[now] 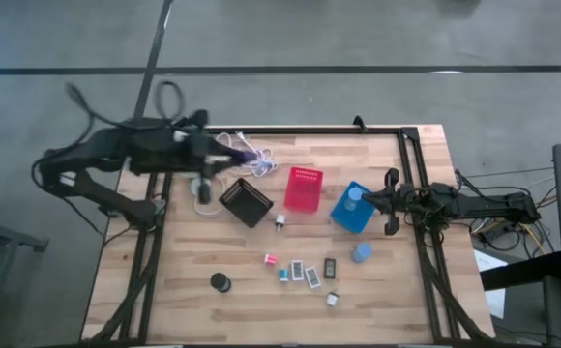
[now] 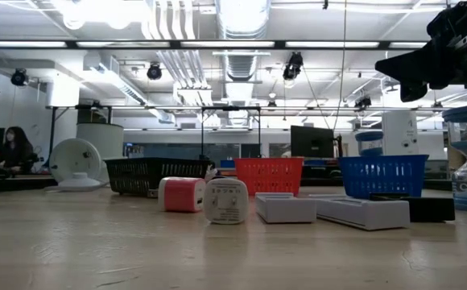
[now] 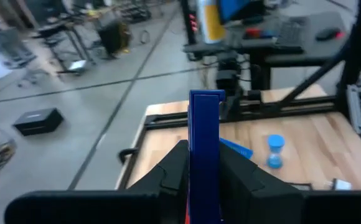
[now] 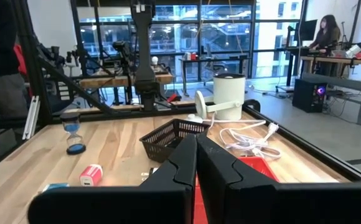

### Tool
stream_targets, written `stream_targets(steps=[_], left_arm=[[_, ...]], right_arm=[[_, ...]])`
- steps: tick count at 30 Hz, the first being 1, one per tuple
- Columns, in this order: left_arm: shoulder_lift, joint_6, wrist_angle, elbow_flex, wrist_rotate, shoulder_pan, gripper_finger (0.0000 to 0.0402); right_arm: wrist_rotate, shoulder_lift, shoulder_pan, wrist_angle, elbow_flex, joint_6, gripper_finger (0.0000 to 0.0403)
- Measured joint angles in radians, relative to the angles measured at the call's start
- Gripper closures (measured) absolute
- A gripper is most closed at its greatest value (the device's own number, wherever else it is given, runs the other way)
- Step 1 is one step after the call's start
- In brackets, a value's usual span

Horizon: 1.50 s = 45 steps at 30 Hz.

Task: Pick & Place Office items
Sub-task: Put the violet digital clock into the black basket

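Note:
My left gripper (image 1: 245,153) is raised over the table's far left part, above the white lamp cable (image 1: 227,145), and is shut on a slim dark blue block (image 3: 205,124). My right gripper (image 1: 368,198) waits shut at the right, over the blue bin (image 1: 351,211). On the near middle of the wood lie small items: a pink block (image 1: 271,259), a teal one (image 1: 283,275), white ones (image 1: 313,276), a black one (image 1: 330,267) and a black-capped hourglass (image 1: 221,281). One pale-blue hourglass (image 1: 361,253) stands near the blue bin, and another (image 1: 354,196) is at that bin. My left gripper pinches the blue block between its two fingers (image 3: 174,168), which press its two opposite sides at the lower part (image 3: 204,165). The fingers point almost level toward the table's right edge. The block's free end (image 3: 205,96) sticks out past the fingertips, lifted clear of the table.
A black bin (image 1: 247,201), a red bin (image 1: 303,188) and the blue bin stand in a row across the middle. A white lamp (image 1: 203,188) stands left of the black bin. A black frame rail (image 1: 416,145) runs along the far and right edges.

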Motion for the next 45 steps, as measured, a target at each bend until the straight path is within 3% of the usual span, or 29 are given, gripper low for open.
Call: stream_targets(steps=[13, 27, 35, 45], left_arm=[[-0.482, -0.011, 0.339, -0.573, -0.005, 0.000, 0.0339], [-0.869, -0.056, 0.834, -1.191, 0.015, 0.000, 0.0339], [-1.008, -0.083, 0.934, -1.386, 0.006, 0.000, 0.0339], [-1.098, -0.083, 0.970, -1.520, 0.006, 0.000, 0.0339]], right_arm=[[0.000, 0.000, 0.000, 0.003, 0.000, 0.019, 0.0394], [0.000, 0.000, 0.000, 0.004, 0.000, 0.018, 0.0394], [0.013, 0.000, 0.000, 0.006, 0.000, 0.014, 0.0394], [0.064, 0.000, 0.000, 0.011, -0.001, -0.013, 0.0394]])
